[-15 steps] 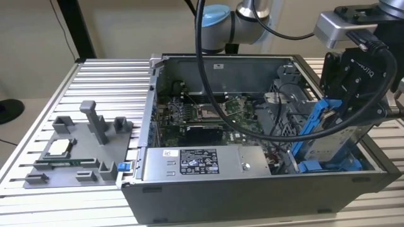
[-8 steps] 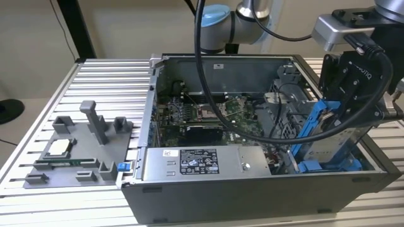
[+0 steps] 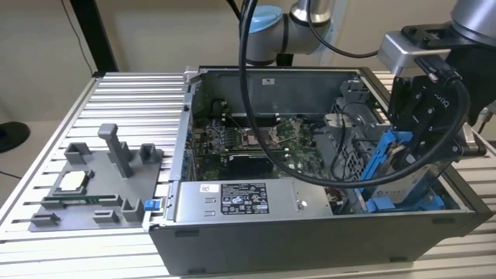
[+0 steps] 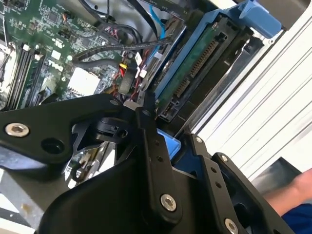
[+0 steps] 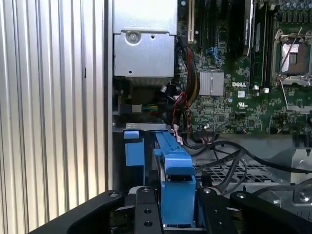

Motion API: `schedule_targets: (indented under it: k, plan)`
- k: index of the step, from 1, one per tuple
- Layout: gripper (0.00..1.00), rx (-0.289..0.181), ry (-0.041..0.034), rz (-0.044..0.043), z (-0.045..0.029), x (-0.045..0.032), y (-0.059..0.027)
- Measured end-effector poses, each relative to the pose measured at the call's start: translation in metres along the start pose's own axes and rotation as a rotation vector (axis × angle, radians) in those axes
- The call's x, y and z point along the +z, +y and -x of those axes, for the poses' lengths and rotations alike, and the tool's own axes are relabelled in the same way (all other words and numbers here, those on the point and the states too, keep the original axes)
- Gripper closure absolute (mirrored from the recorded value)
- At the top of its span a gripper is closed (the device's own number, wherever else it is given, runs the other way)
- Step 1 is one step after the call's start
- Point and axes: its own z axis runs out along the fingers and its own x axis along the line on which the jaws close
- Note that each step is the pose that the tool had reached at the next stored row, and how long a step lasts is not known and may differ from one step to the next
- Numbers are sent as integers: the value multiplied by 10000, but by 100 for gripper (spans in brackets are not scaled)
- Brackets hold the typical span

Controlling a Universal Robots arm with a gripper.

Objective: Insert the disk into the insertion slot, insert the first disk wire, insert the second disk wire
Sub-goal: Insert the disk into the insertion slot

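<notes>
Lower middle of the exterior view, the silver box [image 3: 306,200] wears a black-and-white sticker [image 3: 243,199], its print too fine to read. White lettering runs along my gripper [image 3: 414,168], upper right. The disk [image 3: 395,189] it holds shows a faint printed line. In the first wrist view, white lettering and a small label [image 5: 242,104] sit on the motherboard [image 5: 229,114].

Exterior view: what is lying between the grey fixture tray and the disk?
In the exterior view, the silver box with a sticker lies between the fixture tray and the disk.
</notes>
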Motion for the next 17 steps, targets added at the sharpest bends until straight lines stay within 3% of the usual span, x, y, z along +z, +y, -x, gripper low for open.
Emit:
schedule_targets:
  k: [9, 15, 16, 17]
  plan:
    - [100, 0, 0, 0, -15, 161, 1]
    - [100, 0, -5, 0, -16, 190, 1]
    - [0, -1, -13, 0, -15, 193, 0]
    - [0, -2, -7, -2, -15, 193, 0]
